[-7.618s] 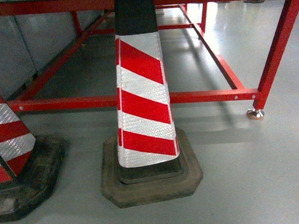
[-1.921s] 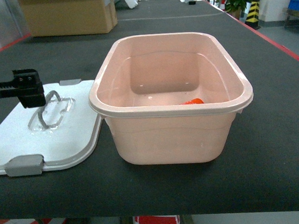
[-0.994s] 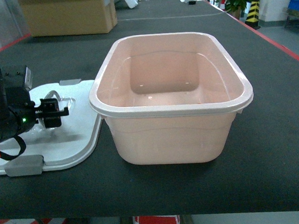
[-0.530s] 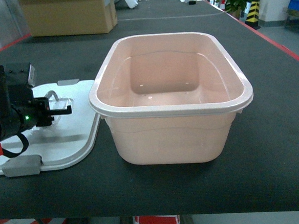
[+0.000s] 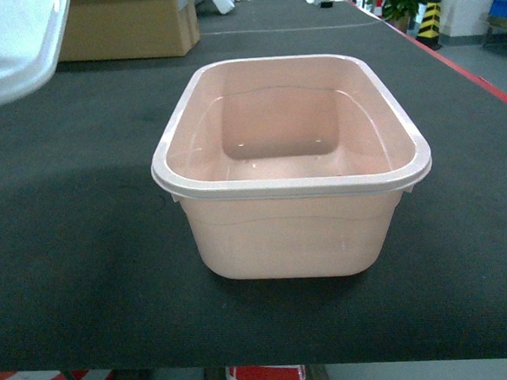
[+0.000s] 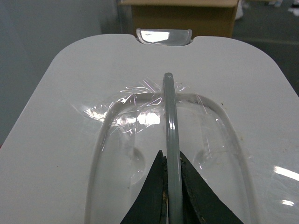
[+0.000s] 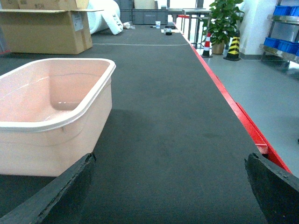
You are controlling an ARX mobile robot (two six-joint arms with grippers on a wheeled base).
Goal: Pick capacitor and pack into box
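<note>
Black matting covers the long table (image 5: 86, 280), which has a red edge on its right side. Nearest stands the pink box (image 5: 292, 187), open, upright, middle of the table; no capacitor can be made out inside it. Up at the far left the white lid (image 5: 8, 42) hangs off the table, its clear handle (image 6: 172, 140) pinched between the closed jaws of the left gripper (image 6: 172, 186). The right gripper (image 7: 170, 196) stands wide open, right of the box. Farther back sits a cardboard carton (image 5: 124, 25).
</note>
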